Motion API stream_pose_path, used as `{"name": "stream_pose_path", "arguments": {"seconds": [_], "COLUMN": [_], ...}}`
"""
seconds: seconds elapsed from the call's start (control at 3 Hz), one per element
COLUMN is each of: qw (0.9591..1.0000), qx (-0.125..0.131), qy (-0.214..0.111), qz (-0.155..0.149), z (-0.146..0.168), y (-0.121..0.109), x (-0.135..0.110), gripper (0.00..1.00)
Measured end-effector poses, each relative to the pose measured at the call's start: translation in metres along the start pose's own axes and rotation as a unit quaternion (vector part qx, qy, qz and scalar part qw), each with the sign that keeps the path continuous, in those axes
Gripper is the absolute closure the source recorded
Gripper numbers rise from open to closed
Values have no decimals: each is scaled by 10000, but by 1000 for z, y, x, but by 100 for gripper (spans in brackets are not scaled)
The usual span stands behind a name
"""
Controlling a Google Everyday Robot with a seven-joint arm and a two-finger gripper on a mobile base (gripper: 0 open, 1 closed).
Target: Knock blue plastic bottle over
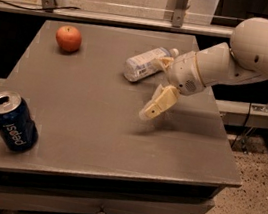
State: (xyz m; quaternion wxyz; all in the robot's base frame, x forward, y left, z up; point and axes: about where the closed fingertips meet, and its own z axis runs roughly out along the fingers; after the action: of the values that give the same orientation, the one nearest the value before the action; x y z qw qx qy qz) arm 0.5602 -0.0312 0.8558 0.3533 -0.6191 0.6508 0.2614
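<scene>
The blue plastic bottle (145,63) is a clear bottle with a white label and a white cap. It lies on its side on the grey table (96,123), at the back middle, with the cap pointing right toward the arm. My gripper (159,82) is just to the right of it and open. One cream finger (157,102) points down-left over the table. The other finger (166,62) is next to the bottle's neck.
A red apple (68,38) sits at the back left. A dark blue Pepsi can (12,121) stands upright at the front left corner. A metal frame and rail (137,21) run behind the table. The floor drops away past the right edge.
</scene>
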Motion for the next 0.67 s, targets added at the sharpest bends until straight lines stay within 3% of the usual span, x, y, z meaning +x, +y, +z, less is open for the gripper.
{"name": "stream_pose_path", "arguments": {"seconds": [0.67], "qw": [9971], "qx": [404], "qy": [150], "qz": [-621], "z": [-57], "y": [-13], "x": [-36], "gripper": [0]}}
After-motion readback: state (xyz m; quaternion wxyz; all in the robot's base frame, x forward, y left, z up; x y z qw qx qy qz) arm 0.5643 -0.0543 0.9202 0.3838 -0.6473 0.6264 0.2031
